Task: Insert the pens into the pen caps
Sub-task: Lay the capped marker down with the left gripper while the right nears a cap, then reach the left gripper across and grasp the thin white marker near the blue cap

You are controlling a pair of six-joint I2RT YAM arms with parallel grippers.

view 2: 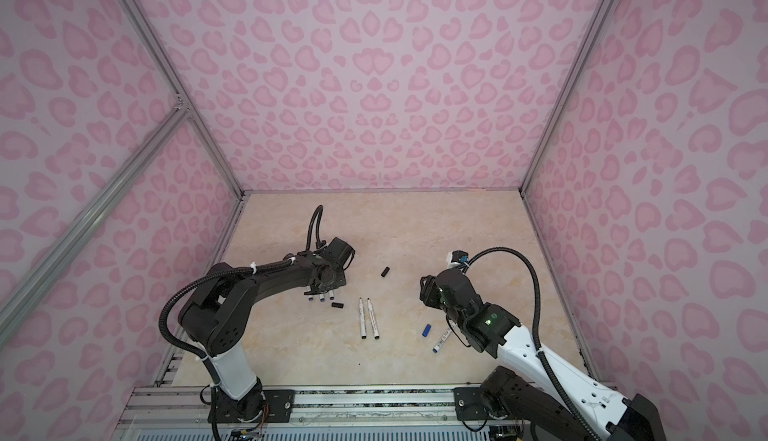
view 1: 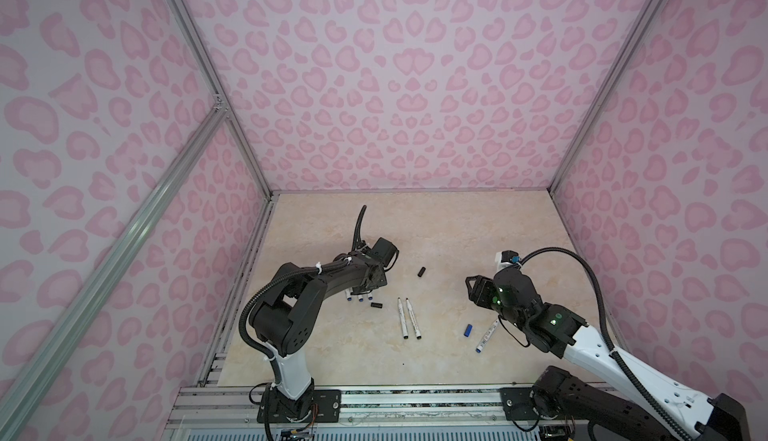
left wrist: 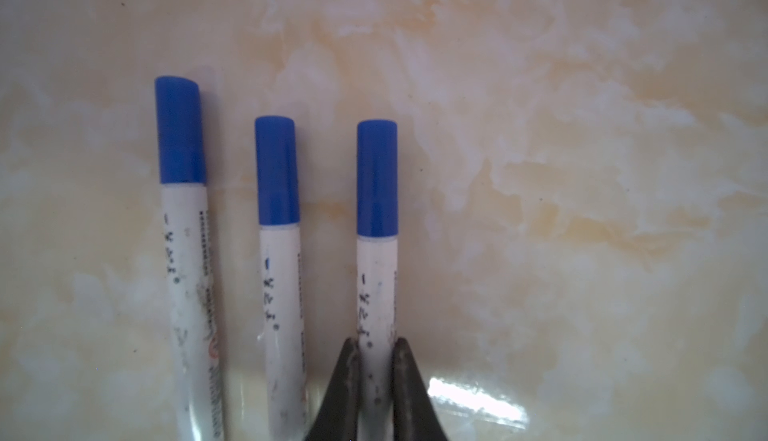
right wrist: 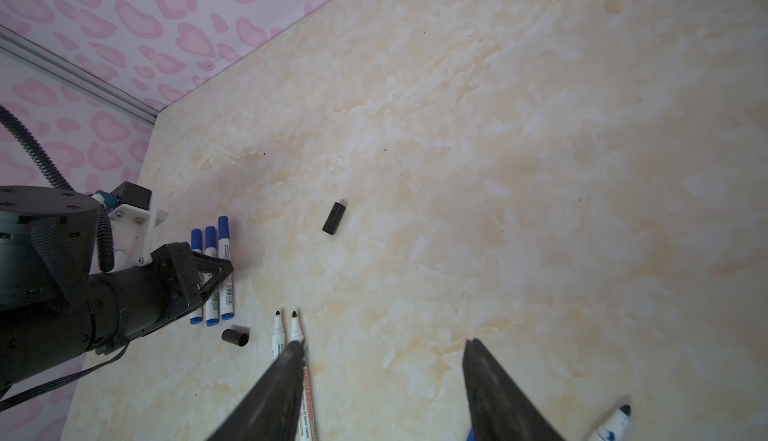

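I am clamping my left hand (left wrist: pixel 376 341) on a capped pen (left wrist: pixel 377 276), one finger on each side of its white barrel. Its blue cap (left wrist: pixel 377 177) is pointing away from my wrist. This pen is lying at one end of a row of three; the two other capped pens (left wrist: pixel 280 276) (left wrist: pixel 187 276) are lying beside it, nearly parallel and apart from each other. I cannot tell whether my pen is resting on the desk (view 1: pixel 457 231) or is just off it. In both top views my left arm is covering most of the row, so only the blue end plugs are showing.

My right hand (right wrist: pixel 384 344) is hanging above the desk with its fingers well apart, holding nothing.

Two black pens (view 1: pixel 402 318) (view 1: pixel 412 318) are lying uncapped side by side in the middle of the desk, tips toward the far wall. One black cap (view 1: pixel 376 305) is lying between them and the capped row. The other black cap (view 1: pixel 422 271) is lying alone, farther back.

The loose blue cap (view 1: pixel 468 330) is lying near my right arm, just beside the uncapped blue pen (view 1: pixel 487 336) and not touching it. That pen's tip end is running under my right arm.
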